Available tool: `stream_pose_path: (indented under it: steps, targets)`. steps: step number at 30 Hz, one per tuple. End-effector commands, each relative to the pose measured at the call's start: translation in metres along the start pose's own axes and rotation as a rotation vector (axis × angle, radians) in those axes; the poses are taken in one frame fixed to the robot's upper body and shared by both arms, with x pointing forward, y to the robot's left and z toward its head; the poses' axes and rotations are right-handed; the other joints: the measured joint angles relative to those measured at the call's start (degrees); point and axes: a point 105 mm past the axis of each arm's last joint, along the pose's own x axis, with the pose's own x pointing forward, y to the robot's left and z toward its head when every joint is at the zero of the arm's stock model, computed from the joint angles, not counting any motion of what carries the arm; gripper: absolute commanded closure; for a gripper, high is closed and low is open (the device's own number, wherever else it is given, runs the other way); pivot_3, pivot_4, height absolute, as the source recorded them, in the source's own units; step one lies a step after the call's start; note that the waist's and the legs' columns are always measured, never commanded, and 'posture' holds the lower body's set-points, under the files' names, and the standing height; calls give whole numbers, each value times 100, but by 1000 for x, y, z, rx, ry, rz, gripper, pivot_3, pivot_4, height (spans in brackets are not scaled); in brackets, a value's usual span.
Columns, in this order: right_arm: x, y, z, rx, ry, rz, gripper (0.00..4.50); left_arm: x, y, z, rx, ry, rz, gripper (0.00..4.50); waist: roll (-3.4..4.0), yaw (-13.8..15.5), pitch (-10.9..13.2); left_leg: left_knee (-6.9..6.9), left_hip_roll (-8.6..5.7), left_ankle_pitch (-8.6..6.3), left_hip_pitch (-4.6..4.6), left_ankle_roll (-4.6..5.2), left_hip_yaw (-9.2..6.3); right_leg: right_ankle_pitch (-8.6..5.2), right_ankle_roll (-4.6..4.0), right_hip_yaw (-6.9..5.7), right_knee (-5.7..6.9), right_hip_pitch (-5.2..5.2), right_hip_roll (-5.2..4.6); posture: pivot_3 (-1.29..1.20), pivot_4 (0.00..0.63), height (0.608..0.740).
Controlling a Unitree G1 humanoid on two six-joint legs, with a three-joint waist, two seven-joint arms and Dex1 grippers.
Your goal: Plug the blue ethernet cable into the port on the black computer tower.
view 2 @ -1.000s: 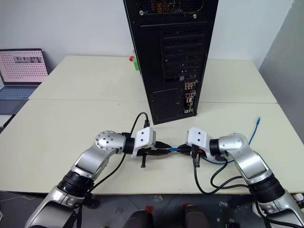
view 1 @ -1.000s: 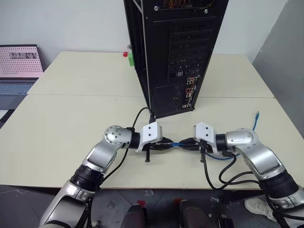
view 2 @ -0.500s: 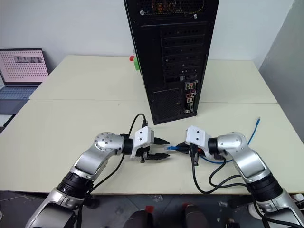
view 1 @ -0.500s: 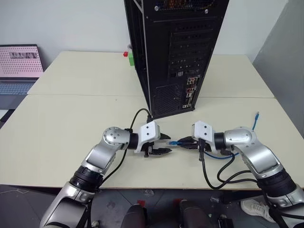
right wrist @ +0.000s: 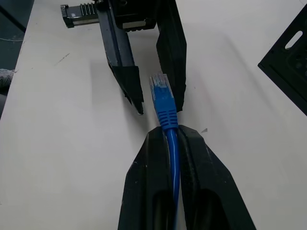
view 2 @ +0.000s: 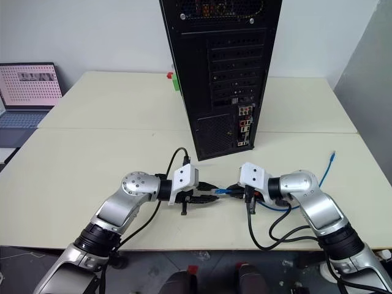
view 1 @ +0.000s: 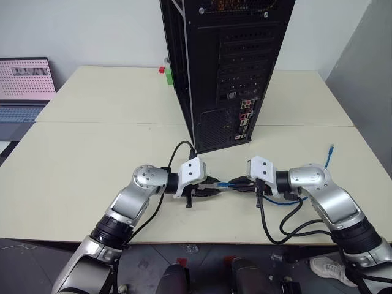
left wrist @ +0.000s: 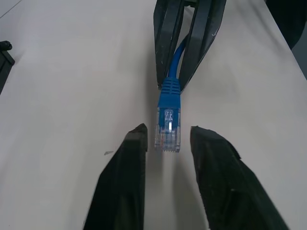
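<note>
1. Black metal made the black computer tower (view 1: 223,67), which stood upright on the pale counter (view 1: 92,153), rear panel toward the robot.
2. Right hand (view 1: 240,184) was clenched on the blue ethernet cable (right wrist: 168,120) just behind its boot; the rest of the cord trailed away on the counter.
3. Left hand (left wrist: 167,143) faced it with its fingers (left wrist: 127,163) a little apart, one on each side of the clear plug (left wrist: 167,130), not yet gripping.
4. The cord seemed light and limp, and the plug small and probably fragile; a hold on the stiff boot appeared safest.
</note>
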Motion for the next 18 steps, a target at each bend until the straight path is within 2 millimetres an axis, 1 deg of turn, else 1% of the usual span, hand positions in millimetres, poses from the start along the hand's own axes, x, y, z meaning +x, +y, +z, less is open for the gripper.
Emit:
stream_pose_path:
  steps: [1, 2, 9, 11, 12, 13, 14, 15, 16, 17, 18]
  targets:
    - [-4, -2, 15, -65, -29, -3, 4500, -1, 2, 10, 27, -43, 11, 4003, 0, 0, 0, 0, 0, 0, 0, 0, 0, 0, 0, 0, 0, 0, 0, 0, 150, 740]
    - [-4, -2, 15, -69, -27, -1, 4500, -1, 2, 10, 30, -41, 10, 4218, 0, 0, 0, 0, 0, 0, 0, 0, 0, 0, 0, 0, 0, 0, 0, 0, 150, 740]
    - [-3, -2, 11, -90, -7, 3, 4500, 1, 0, 5, 105, -23, 7, 4229, 0, 0, 0, 0, 0, 0, -1, 0, -1, 0, 0, -1, 0, 0, 0, 0, 150, 740]
    - [-4, -3, 10, -90, -6, 2, 3827, 1, 1, 6, 146, -36, 20, 4229, 0, 1, 0, 0, 0, 0, -1, 0, 0, 0, 0, 0, 0, 0, 0, 0, 150, 740]
    - [-6, -3, 10, -88, -5, 6, 3792, 1, 1, 6, 173, -43, 29, 4229, 0, 1, 0, 0, 0, 0, 0, 0, 0, 0, 0, 0, 0, 0, 0, 0, 150, 740]
    - [-9, -4, 11, -87, -3, 8, 3613, 1, 1, 6, 215, -43, 42, 4229, 0, 2, 0, 0, 0, 0, -1, 0, -1, 0, 0, -1, 0, 0, 0, 0, 150, 740]
    - [-12, -6, 11, -84, -4, 5, 3389, 0, 2, 3, 302, -20, 56, 4229, 0, 3, 0, 0, 0, 0, -1, 0, 0, 0, 0, 0, 0, 0, -1, 0, 150, 740]
    - [-16, -7, 12, -79, -4, 2, 2993, -1, 2, -1, 378, 1, 56, 4229, 0, 4, 0, 0, 0, 0, -1, 0, -1, 0, -1, 0, 0, 0, -3, 0, 150, 740]
    - [-20, -9, 12, -71, -5, -3, 2758, -1, 1, -4, 432, 7, 60, 4229, 0, 5, 0, 0, 0, 0, -1, 0, -1, 1, -1, 0, -1, 0, -3, 0, 150, 740]
    - [-26, -10, 13, -62, -5, -8, 2390, -2, 0, -5, 489, 4, 72, 4229, 0, 5, 0, 0, 0, 0, 0, 0, 0, 1, -1, 1, -1, 0, -3, 0, 150, 740]
    - [-31, -11, 13, -54, -4, -11, 2227, -2, 0, -7, 543, 2, 78, 4229, 0, 5, 0, 0, 0, 0, 0, 0, 0, 1, -1, 2, -1, 0, -3, 0, 150, 740]
